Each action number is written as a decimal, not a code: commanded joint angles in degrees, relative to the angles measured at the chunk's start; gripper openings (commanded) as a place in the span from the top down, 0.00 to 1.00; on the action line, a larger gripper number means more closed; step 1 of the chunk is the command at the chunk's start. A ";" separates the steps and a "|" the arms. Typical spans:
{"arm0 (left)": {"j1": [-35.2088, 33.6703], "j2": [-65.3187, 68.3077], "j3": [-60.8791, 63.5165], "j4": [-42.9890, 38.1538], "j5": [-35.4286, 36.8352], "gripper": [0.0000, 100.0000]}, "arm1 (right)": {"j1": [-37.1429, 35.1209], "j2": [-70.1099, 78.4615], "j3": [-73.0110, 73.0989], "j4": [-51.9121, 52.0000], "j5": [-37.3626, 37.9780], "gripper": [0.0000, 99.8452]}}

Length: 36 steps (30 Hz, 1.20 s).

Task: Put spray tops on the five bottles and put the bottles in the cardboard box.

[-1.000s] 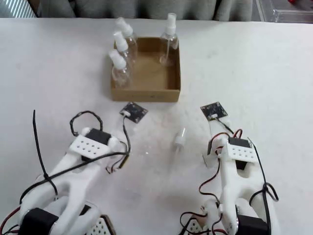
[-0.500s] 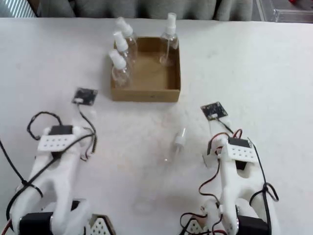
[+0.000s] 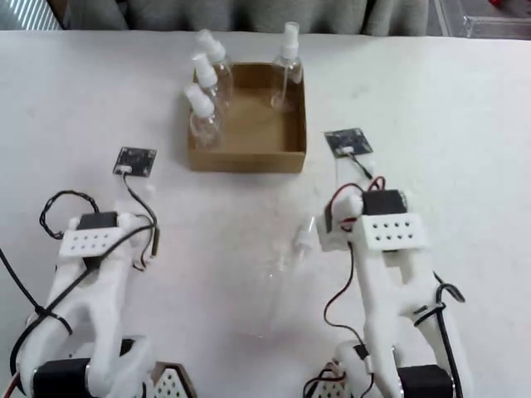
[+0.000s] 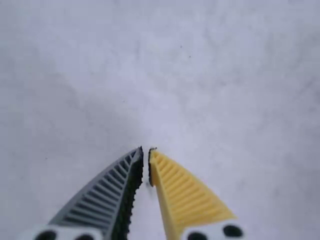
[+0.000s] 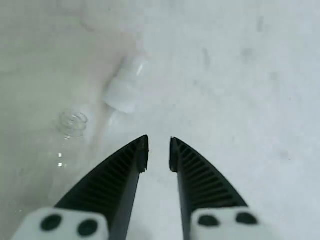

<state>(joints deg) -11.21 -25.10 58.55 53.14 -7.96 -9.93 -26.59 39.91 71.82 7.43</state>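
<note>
Left gripper (image 4: 145, 150): clenched tip to tip, grasps nothing, hangs over bare table (image 3: 465, 124)
Cardboard box (image 3: 246, 159): ahead and to the right of the left gripper, ahead and to the left of the right one
Capped bottles (image 3: 203, 116): four, upright with spray tops on, three along the box's left wall and one at its far right corner, well ahead of both grippers
Fifth bottle (image 5: 73, 122): clear, uncapped, lies on its side on the table, open mouth near the right gripper's tips on their left, well to the right of the left gripper
Spray top (image 5: 125, 87): loose, on its side, just ahead of the right gripper's tips and a little left, near the bottle's mouth but apart from it
Right gripper (image 5: 159, 145): jaws parted by a narrow gap, grasps nothing, points at the spray top
Change, left: swings out of the middle of the table to the far left side within the last second, then barely shifts
Change, right: holds still at first, then pushes forward and leftward until the spray top sits just off its tips
Meaning: likely clears the middle so the right gripper can take the last top; jaws probably need to open wider first; capping and boxing of the fifth bottle not yet done
</note>
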 commanded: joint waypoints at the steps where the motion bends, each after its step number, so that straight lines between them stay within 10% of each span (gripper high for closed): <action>1: -0.57 -0.48 -2.11 -0.88 0.09 0.96 | -3.82 -0.75 -2.37 -2.51 -2.11 0.87; 17: -0.57 -0.48 -2.11 -0.88 0.00 0.96 | -8.31 7.16 11.08 -27.30 -15.30 0.87; 36: -0.75 -0.48 -1.23 -2.73 0.00 0.96 | -6.73 17.27 -11.34 -10.59 -15.21 0.98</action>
<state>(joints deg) -11.21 -25.10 58.55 52.26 -7.96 -16.62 -4.79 33.85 57.05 -7.43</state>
